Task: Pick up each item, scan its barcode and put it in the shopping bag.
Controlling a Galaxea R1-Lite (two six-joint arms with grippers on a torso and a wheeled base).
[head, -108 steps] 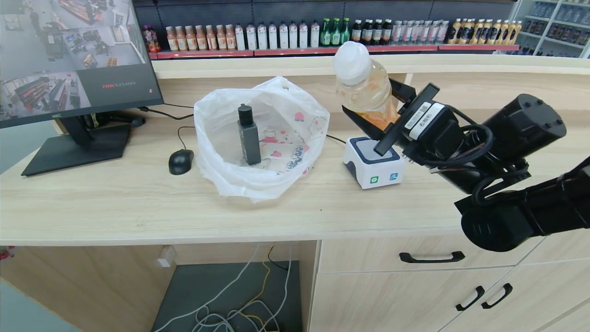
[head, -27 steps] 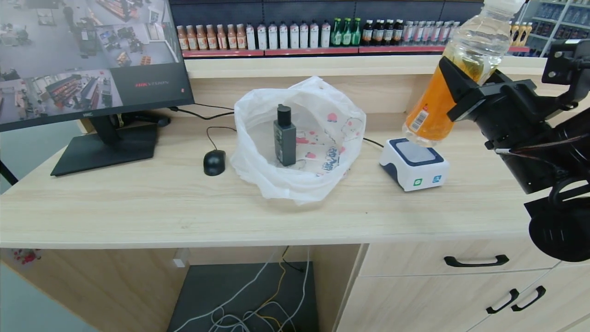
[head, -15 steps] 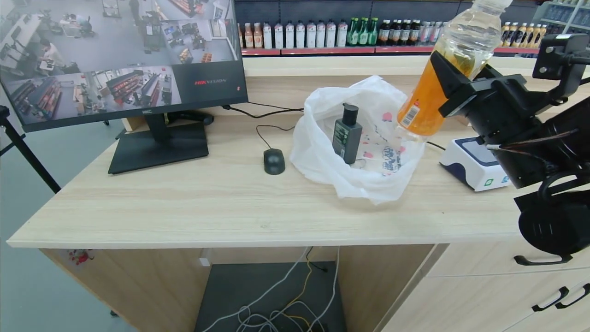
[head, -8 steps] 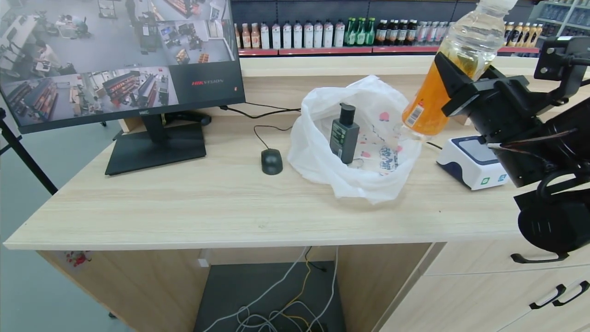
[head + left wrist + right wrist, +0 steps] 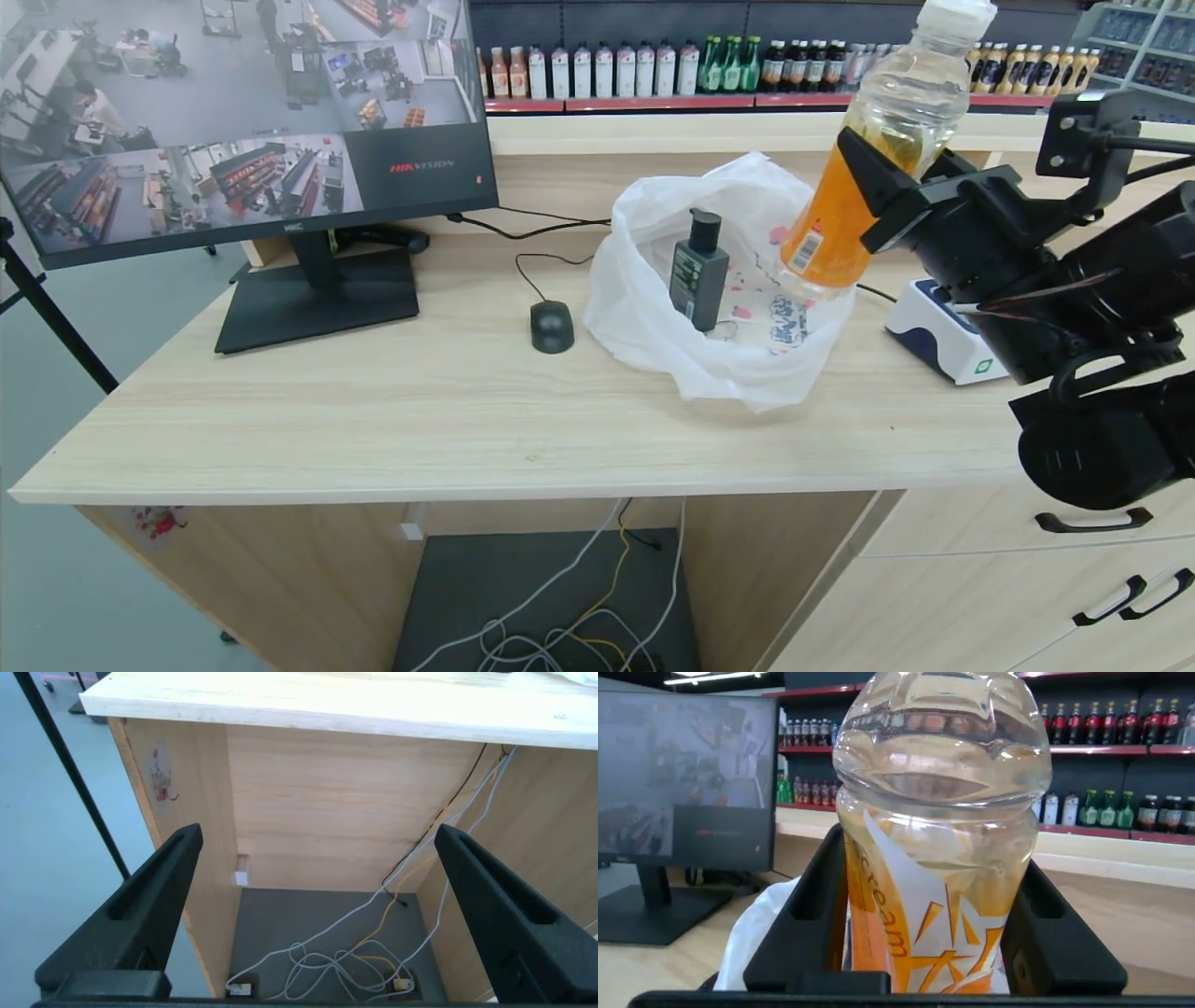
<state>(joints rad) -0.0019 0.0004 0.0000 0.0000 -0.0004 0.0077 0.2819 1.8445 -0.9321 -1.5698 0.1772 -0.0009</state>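
Observation:
My right gripper (image 5: 864, 191) is shut on an orange drink bottle (image 5: 864, 177) with a white cap, held tilted above the right rim of the white shopping bag (image 5: 719, 280). In the right wrist view the bottle (image 5: 938, 859) sits between the black fingers (image 5: 808, 915). A dark green bottle (image 5: 698, 271) stands upright inside the bag. The white and blue barcode scanner (image 5: 938, 334) sits on the counter right of the bag, partly hidden by my right arm. My left gripper (image 5: 318, 915) is open in front of the counter edge, facing the cables under the desk.
A monitor (image 5: 233, 121) on a black stand occupies the counter's left back, with a black mouse (image 5: 551, 325) and its cable beside the bag. A raised ledge (image 5: 653, 131) and shelves of bottles run behind. The counter's front edge (image 5: 448, 485) lies near; drawers sit lower right.
My right gripper has carried the orange bottle from over the scanner leftward to the bag's right rim. The head camera has also swung left since the earliest frames.

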